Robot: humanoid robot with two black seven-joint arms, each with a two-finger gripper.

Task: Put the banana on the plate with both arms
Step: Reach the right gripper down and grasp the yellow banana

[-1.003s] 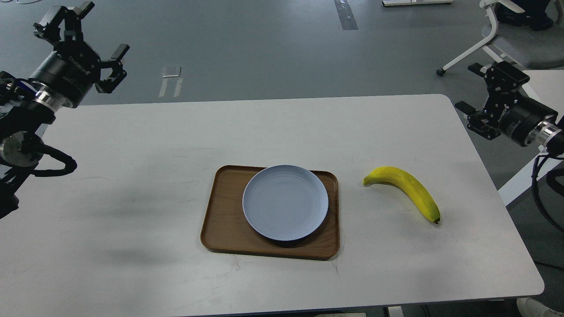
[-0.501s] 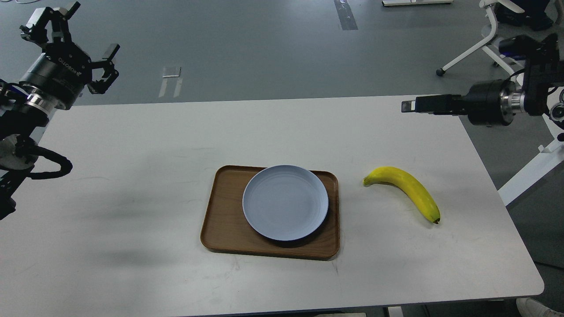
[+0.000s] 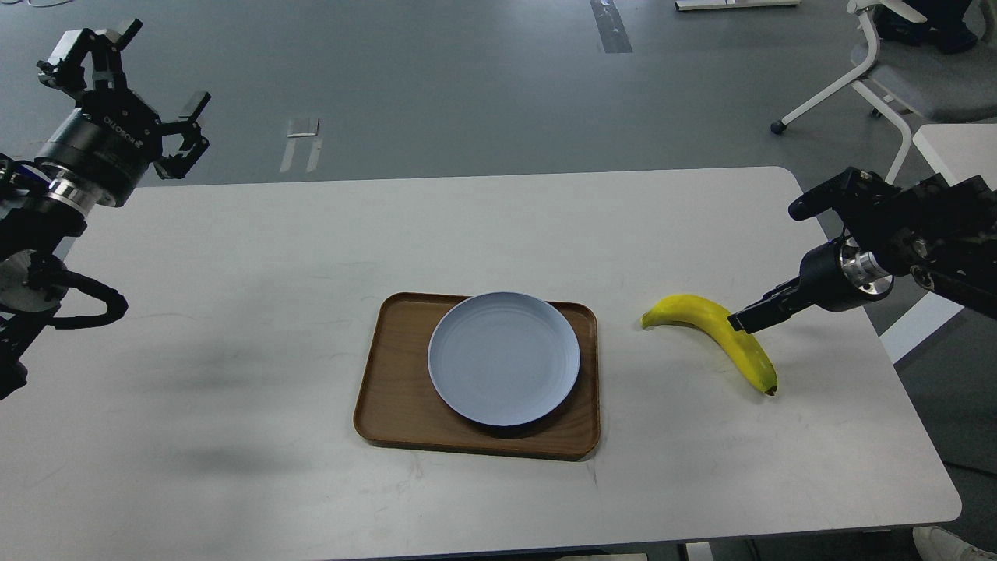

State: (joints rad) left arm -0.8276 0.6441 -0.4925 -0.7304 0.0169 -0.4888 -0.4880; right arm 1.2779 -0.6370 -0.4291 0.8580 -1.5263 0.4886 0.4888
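The banana (image 3: 720, 333) is seen lying flat on the white worktop (image 3: 234, 327), in the right half, roughly midway between the far and near edges. Its greenish stem end is directed toward the tray, and its dark tip is turned toward the near right corner. A strip of bare worktop is left between the stem end and the right rim of the brown wooden tray (image 3: 397, 389).

The plate (image 3: 504, 358) is seated on the tray, offset toward the tray's far right corner, with its far rim overlapping the tray's far edge. The plate surface is unoccupied.

The right gripper (image 3: 744, 319) is positioned over the middle of the banana, its arm entering across the right edge of the worktop. The gripper is presented end-on and dark; whether its fingers are spread or pressed together cannot be told, and contact with the banana cannot be confirmed.

The left gripper (image 3: 125, 74) is held above the far left corner, well apart from the tray, with its fingers spread and nothing between them.

Open worktop is available along the near edge and across the left half.
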